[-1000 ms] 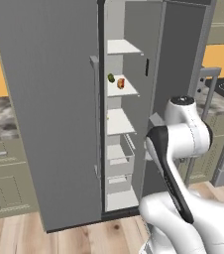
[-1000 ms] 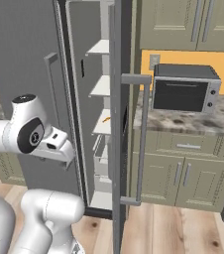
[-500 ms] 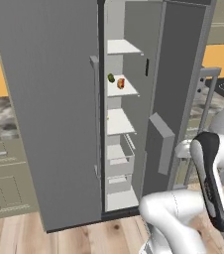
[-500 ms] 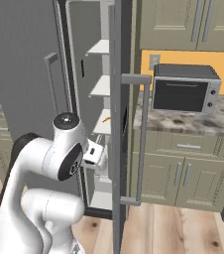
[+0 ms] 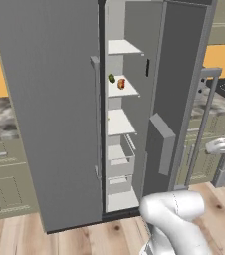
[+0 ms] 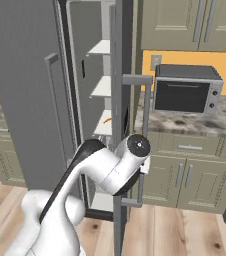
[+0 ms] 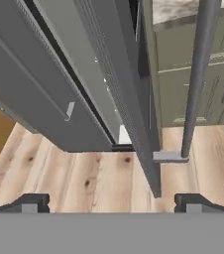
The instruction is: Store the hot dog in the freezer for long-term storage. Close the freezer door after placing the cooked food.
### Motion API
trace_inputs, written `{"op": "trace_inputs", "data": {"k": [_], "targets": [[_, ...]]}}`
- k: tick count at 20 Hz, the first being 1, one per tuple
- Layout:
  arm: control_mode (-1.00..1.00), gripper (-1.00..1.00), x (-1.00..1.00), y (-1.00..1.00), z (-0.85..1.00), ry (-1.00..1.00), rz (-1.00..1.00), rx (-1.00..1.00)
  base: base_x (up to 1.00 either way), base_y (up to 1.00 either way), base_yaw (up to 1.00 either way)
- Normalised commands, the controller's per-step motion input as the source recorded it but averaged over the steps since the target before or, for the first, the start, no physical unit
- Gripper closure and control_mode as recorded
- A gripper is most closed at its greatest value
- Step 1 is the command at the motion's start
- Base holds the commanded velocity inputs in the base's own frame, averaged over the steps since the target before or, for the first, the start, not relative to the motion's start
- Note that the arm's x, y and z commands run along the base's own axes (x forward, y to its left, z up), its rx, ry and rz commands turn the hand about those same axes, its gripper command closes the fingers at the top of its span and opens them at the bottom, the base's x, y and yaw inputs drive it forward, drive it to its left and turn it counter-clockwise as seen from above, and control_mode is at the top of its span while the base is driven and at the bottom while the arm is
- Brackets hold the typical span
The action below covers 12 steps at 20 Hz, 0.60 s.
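Wider fridge door [image 5: 50, 109] stood shut at left. Freezer [image 5: 120, 149] open beside it; hot dog [image 5: 121, 83] lay on second white shelf [image 5: 127, 89], next to small green item [image 5: 112, 78]. Freezer door [image 5: 176, 94] swung wide, bar handle [image 7: 196, 79] on outer face. Gripper [image 7: 112, 201] released, jaws spread wide, empty, about level with lower half of door's bar handle. Microwave [image 6: 185, 90] on stone counter [image 6: 205, 122] at right.
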Motion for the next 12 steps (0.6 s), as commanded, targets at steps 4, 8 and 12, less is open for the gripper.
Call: {"op": "trace_inputs", "data": {"k": [4,8,12], "targets": [[-1.00,-1.00,0.34,-0.72,-0.02,-0.32,0.22,0.11,0.00,0.00,0.00],[-1.00,-1.00,0.65,-0.71,-0.06,-0.19,0.25,0.10,0.00,0.00,0.00],[-1.00,-1.00,0.55,-0.49,-0.10,-0.01,0.26,0.02,0.00,0.00,0.00]]}}
